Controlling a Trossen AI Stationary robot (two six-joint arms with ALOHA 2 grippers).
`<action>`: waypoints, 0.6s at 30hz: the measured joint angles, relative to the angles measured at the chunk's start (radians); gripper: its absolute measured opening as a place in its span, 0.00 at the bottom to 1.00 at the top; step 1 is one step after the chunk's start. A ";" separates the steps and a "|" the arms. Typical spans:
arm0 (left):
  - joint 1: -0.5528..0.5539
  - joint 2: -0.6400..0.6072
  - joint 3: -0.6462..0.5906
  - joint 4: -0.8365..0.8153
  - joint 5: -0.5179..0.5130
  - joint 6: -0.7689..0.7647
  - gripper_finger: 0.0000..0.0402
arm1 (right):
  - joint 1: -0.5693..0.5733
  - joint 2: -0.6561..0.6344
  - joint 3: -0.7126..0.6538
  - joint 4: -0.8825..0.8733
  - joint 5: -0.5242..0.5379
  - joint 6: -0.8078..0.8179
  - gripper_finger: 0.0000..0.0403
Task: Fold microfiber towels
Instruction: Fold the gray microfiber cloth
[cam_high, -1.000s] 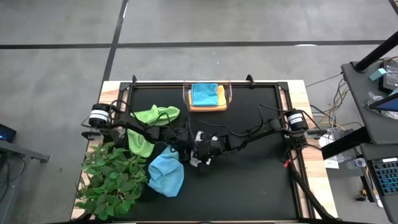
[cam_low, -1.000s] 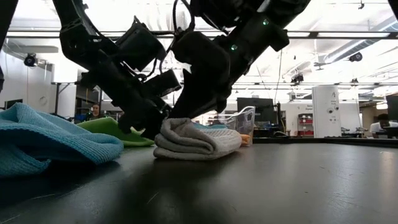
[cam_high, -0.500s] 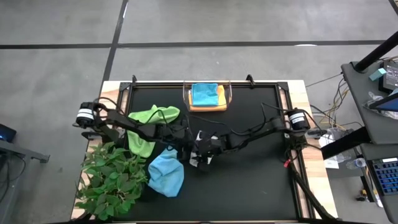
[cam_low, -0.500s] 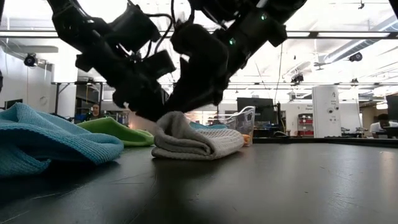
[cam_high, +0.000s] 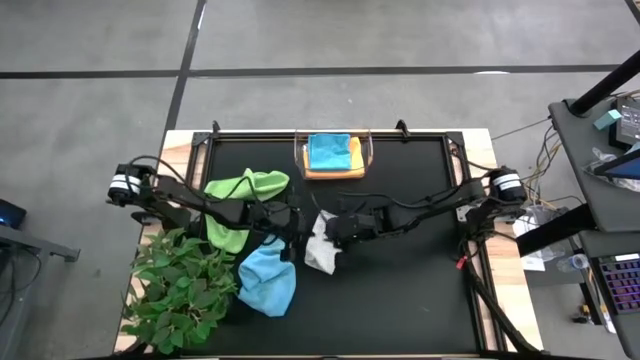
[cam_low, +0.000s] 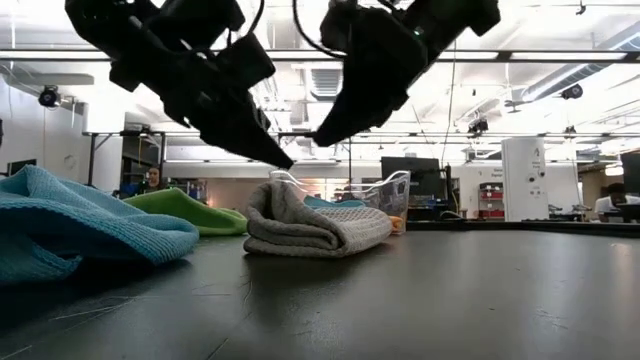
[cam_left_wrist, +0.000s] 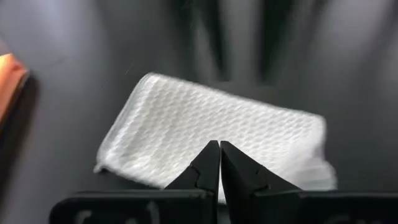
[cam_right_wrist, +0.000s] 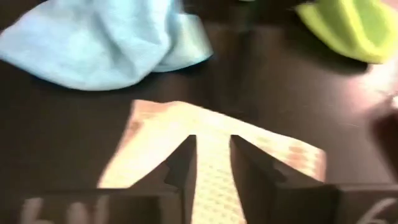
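Grey towel (cam_high: 321, 247) lies folded mid-worktop (cam_high: 420, 290), free of both claws; left claw (cam_left_wrist: 219, 163) clenched empty above it, right claw (cam_right_wrist: 212, 152) slightly parted, holding nothing. Teal towel (cam_high: 329, 151) on orange towel (cam_high: 352, 161) sit folded in the bin (cam_high: 368, 149). Lime towel (cam_high: 245, 190) and blue towel (cam_high: 268, 278) remain crumpled: roughly three of five done.

- A black table (cam_high: 400, 290) seen from directly above, with 2 dark arms reaching in from the left and right edges.
- A folded pale grey-white towel (cam_high: 321, 246) lies near the centre, between the left gripper (cam_high: 287, 228) and the right gripper (cam_high: 338, 228).
- A lime green towel (cam_high: 240, 205) and a light blue towel (cam_high: 267, 279) lie crumpled at left, beside a leafy plant (cam_high: 175, 290).
- A clear bin (cam_high: 333, 156) at the far edge holds a teal towel (cam_high: 329, 150) on a yellow-orange towel (cam_high: 352, 162).
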 joint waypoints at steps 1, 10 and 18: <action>-0.010 0.012 0.001 0.019 0.001 -0.012 0.00 | -0.008 -0.012 -0.020 0.009 0.010 -0.001 0.16; -0.062 0.086 0.004 0.101 0.005 -0.033 0.00 | -0.103 0.013 -0.222 0.404 0.012 0.001 0.02; -0.067 0.134 0.004 0.153 0.009 -0.042 0.00 | -0.141 0.173 -0.265 0.745 0.047 -0.022 0.02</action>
